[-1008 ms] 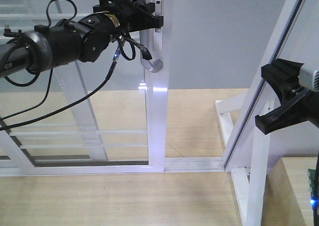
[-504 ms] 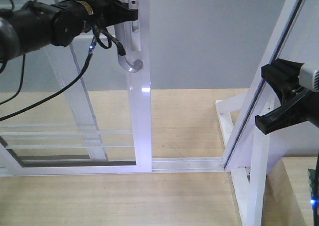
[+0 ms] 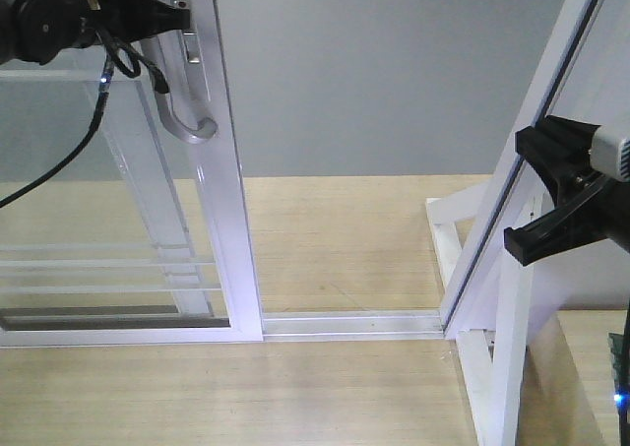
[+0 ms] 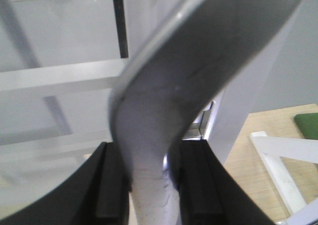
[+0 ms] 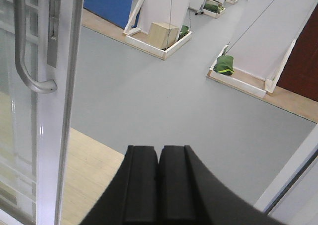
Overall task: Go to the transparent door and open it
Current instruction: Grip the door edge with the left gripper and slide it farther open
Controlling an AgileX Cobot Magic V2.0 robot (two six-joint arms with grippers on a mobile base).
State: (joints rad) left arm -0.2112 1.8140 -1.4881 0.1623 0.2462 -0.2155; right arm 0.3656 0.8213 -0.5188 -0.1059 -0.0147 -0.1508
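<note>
Grey floor stretches beyond a strip of pale wooden flooring [image 3: 345,220], where a white floor track [image 3: 349,323] runs left to right. On that track stands the transparent door [image 3: 221,190], at the left of the front view, its glossy white frame upright and thin white bars crossing the glass low down. Its curved grey pull handle [image 3: 187,121] hangs from the frame's left side, beside a lock plate [image 5: 51,31].

At far upper left, the left gripper [image 3: 162,18] is at the handle's upper part; the left wrist view shows its black fingers [image 4: 107,185] clamped on the grey metal bar from both sides.

At the right edge, the right gripper [image 3: 561,200] hangs in the air next to a slanted white-framed panel [image 3: 532,160], touching nothing visible. Its wrist view shows the two black fingers [image 5: 141,185] pressed together with nothing between them.
</note>
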